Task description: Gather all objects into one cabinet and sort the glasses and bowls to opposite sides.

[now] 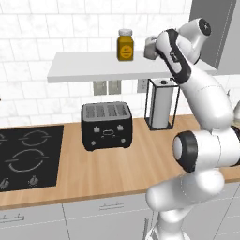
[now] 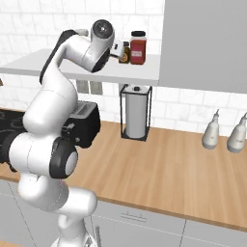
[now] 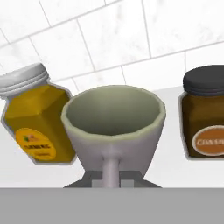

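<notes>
The gripper (image 3: 111, 179) is closed on the handle of the grey mug (image 3: 113, 127), which stands upright on the white tile-backed shelf (image 1: 84, 68), toward its right end. Close on one side of the mug stands a yellow jar (image 3: 33, 118) with a silver lid, tilted in the hand view; on the other side stands a brown jar (image 3: 205, 118) with a black lid. A red jar (image 2: 138, 48) stands near the shelf's right end. Below, on the counter (image 1: 122, 168), sit a black toaster (image 1: 106, 124) near the back edge and a paper-towel holder (image 1: 161, 104) beside it.
</notes>
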